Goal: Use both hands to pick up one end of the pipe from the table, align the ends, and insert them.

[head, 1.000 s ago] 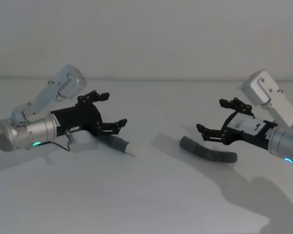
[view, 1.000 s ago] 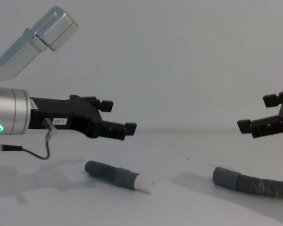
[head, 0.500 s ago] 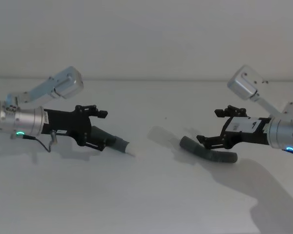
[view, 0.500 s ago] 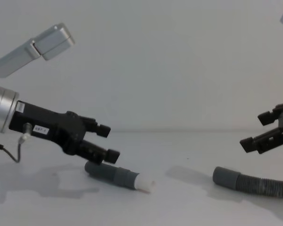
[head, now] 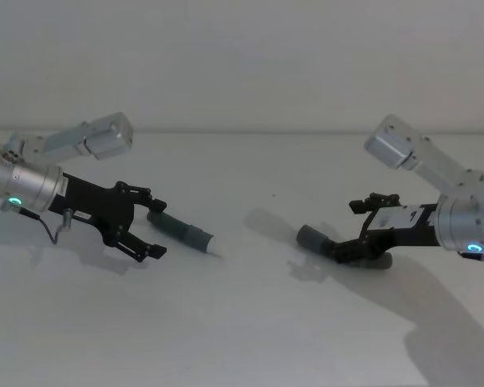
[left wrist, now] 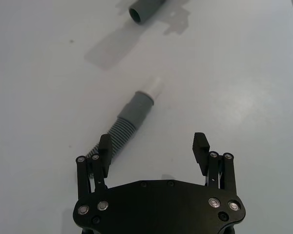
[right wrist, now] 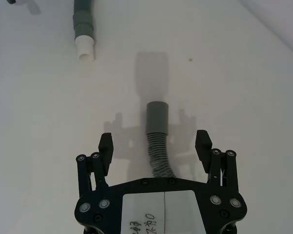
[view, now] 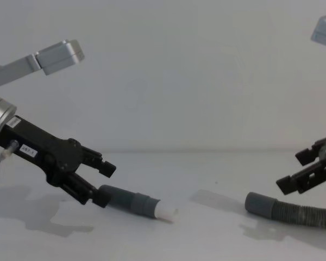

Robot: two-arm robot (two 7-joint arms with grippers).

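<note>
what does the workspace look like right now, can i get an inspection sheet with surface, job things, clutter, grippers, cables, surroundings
surface: white table, matte, carrying only arm shadows and the job's things
job's things: pipe lies flat on the table; its white-tipped end and plain cuff face each other with a gap between them, not joined
clutter: nothing seen
grippers: left gripper open, low at the corrugated part behind the white-tipped end, hose close to one finger; right gripper open, hovering above the hose just behind the plain cuff; neither grips yet
cables: thin dark cable loops under the left arm's wrist, apart from the pipe
surroundings: plain pale wall behind the table
</note>
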